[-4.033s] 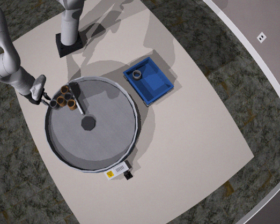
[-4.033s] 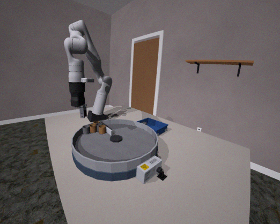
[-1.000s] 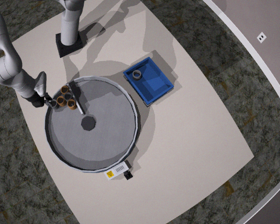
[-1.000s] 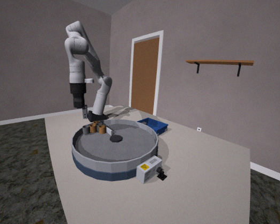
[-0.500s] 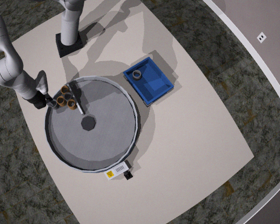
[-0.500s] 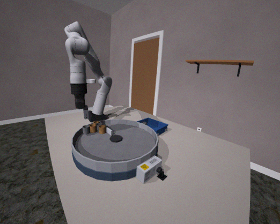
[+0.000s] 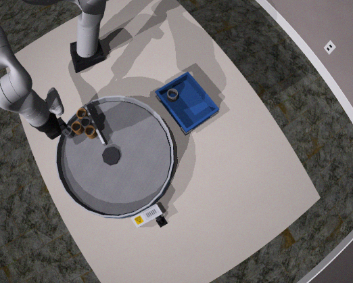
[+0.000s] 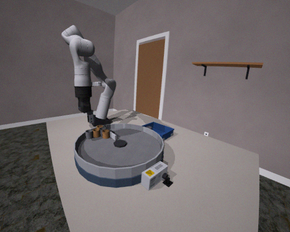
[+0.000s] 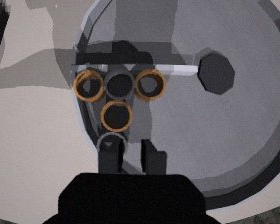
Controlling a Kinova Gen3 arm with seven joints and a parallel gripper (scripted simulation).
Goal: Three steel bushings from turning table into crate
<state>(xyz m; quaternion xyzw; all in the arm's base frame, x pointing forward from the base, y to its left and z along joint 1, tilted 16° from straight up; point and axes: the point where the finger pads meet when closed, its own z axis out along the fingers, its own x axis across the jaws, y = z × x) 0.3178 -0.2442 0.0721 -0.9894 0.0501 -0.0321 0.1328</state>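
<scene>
The turning table [image 7: 134, 183] [image 8: 129, 158] [image 9: 231, 135] bears two grey steel bushings and three orange-brown ones in a cluster. One steel bushing [image 7: 70, 135] [image 8: 89, 134] [image 9: 111, 134] stands at the outer end by the rim; the other steel bushing [image 7: 86, 121] [image 9: 120, 97] stands among the brown ones. A third steel bushing [image 7: 172, 99] [image 8: 149, 127] is in a corner of the blue crate [image 7: 202, 120] [image 8: 168, 134]. My gripper [image 7: 64, 127] [image 8: 90, 119] [image 9: 132, 150] is partly open and empty, above the outer steel bushing; its left finger overlaps that bushing in the wrist view.
A brown bushing [image 7: 90, 136] [image 8: 105, 135] [image 9: 164, 86] and another brown bushing [image 7: 77, 132] [image 8: 96, 134] [image 9: 116, 131] stand close by. A pale bar [image 7: 100, 133] [image 8: 113, 135] [image 9: 178, 70] lies behind the cluster, reaching toward the dark hub [image 7: 111, 156] [image 8: 120, 143] [image 9: 216, 73].
</scene>
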